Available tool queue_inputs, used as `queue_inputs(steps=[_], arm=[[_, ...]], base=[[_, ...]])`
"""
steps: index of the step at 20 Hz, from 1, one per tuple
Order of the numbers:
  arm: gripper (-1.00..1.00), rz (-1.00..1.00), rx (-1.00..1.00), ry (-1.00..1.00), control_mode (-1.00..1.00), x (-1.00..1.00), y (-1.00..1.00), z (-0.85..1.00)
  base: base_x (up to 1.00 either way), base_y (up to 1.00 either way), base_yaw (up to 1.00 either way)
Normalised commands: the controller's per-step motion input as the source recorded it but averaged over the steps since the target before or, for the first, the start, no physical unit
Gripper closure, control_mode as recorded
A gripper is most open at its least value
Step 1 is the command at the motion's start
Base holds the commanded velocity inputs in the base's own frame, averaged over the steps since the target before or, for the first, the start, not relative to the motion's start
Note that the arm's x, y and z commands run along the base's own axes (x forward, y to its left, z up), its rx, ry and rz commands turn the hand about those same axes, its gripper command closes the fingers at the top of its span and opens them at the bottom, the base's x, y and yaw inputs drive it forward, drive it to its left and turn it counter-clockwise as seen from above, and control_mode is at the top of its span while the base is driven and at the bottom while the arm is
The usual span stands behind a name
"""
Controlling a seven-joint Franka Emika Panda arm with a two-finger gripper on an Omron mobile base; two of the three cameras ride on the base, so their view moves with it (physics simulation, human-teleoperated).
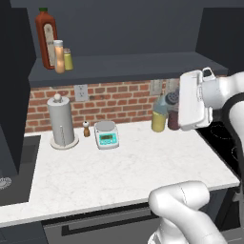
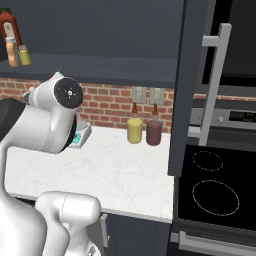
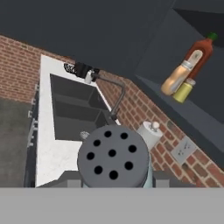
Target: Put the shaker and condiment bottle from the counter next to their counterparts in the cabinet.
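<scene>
My gripper (image 3: 113, 180) is shut on the shaker (image 3: 113, 154), whose dark grey holed cap faces the hand camera. From the left base the pale blue shaker (image 1: 162, 105) hangs tilted at the gripper (image 1: 168, 100), above the right end of the counter (image 1: 119, 167). On the cabinet (image 1: 138, 62) shelf at the left, the peach-orange condiment bottle (image 1: 59, 56) stands against the tall red bottle (image 1: 46, 38), with the small yellow shaker (image 1: 68, 59) beside it. The same three show as condiment bottle (image 3: 176, 78), red bottle (image 3: 199, 56) and yellow shaker (image 3: 183, 92).
A paper towel holder (image 1: 61, 121), a tiny pepper mill (image 1: 86, 128) and a kitchen scale (image 1: 106, 134) stand along the brick wall. A yellow jar (image 1: 158, 121) and a dark red jar (image 1: 173, 119) sit under the hand. Sink (image 3: 74, 109) lies left, stove (image 2: 215, 190) right.
</scene>
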Motion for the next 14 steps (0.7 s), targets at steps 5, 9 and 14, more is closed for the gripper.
queue_inputs(steps=[5, 9, 14], arm=[[1.0, 0.12, 0.0, 0.0, -1.0, 0.0, 0.2, 0.45], [1.0, 0.06, 0.0, 0.0, -1.0, 0.05, 0.22, 0.25], [1.0, -0.02, 0.01, 0.07, -1.0, 0.32, 0.12, 0.02]], base=[[0.0, 0.0, 0.0], [0.0, 0.0, 0.0], [0.0, 0.0, 0.0]])
